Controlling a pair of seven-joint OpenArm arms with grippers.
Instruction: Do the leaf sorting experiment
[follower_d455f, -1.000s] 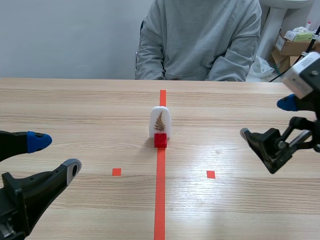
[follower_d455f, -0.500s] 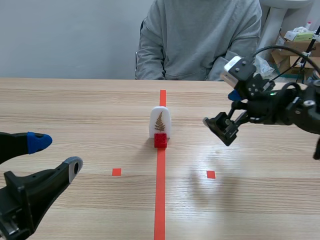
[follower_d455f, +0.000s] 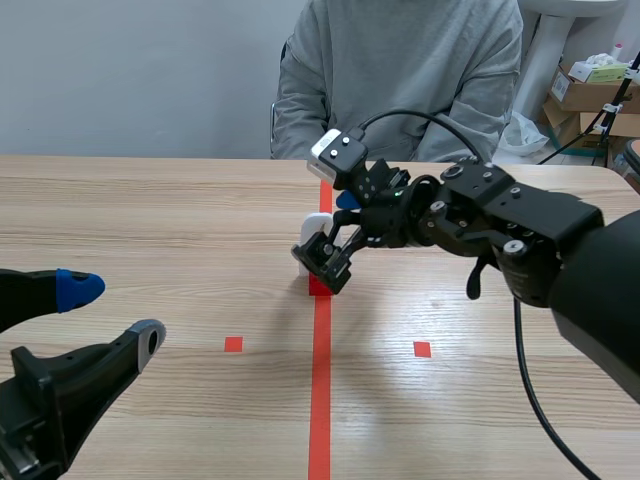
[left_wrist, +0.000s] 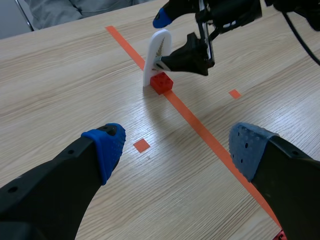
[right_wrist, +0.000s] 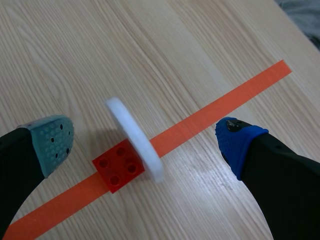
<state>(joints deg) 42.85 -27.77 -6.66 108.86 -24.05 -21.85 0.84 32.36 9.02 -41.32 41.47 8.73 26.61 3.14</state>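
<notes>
A white arched card (follower_d455f: 304, 242) printed with a brown fern leaf stands upright against a small red brick (follower_d455f: 319, 288) on the orange-red centre line. My right gripper (follower_d455f: 335, 232) hangs open over it, one finger on each side, neither touching. In the right wrist view the card (right_wrist: 134, 140) shows edge-on between my pads, with the red brick (right_wrist: 118, 165) at its foot. The left wrist view has the card (left_wrist: 156, 55), the brick (left_wrist: 162, 82) and the right gripper (left_wrist: 175, 40) well ahead. My left gripper (follower_d455f: 112, 314) stays open and holds nothing, low at the near left.
A person in a grey sweatshirt (follower_d455f: 400, 80) sits across the table, hands out of sight. Cardboard boxes (follower_d455f: 590, 90) are stacked beyond the far right corner. The right arm (follower_d455f: 500, 220) stretches across the right half of the table.
The right arm swept in from the right edge to the centre line and now straddles the leaf card. The left arm and the card have not moved.
</notes>
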